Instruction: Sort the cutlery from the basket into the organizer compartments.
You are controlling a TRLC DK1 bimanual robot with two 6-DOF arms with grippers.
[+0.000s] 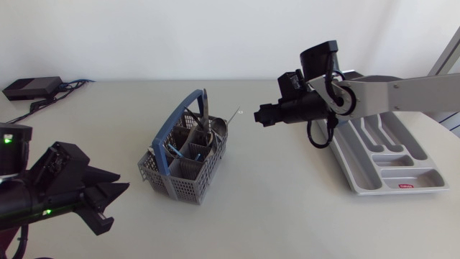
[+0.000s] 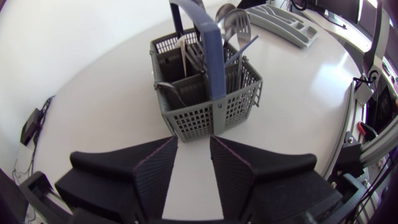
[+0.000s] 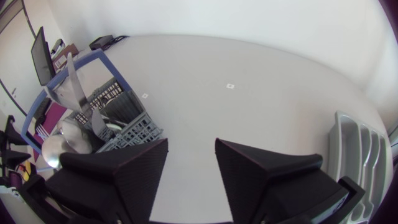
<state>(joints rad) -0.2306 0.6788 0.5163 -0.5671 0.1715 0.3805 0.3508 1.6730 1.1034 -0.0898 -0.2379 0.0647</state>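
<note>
The grey cutlery basket [image 1: 183,157] with a blue handle stands mid-table, holding spoons [image 2: 233,22] and other cutlery, one handle poking out towards the back. The grey organizer [image 1: 388,155] lies at the right, its compartments bare as far as I can see. My left gripper [image 1: 118,205] hovers low at the front left, pointing at the basket [image 2: 208,93]; its fingers [image 2: 155,171] stand open with only table between them. My right gripper [image 1: 256,116] hangs right of the basket's [image 3: 115,115] far end, open and empty [image 3: 191,144]. Its arm crosses over the organizer [image 3: 360,155].
A black box [image 1: 32,88] with cables lies at the table's far left corner. Bare tabletop stretches between basket and organizer and in front of both.
</note>
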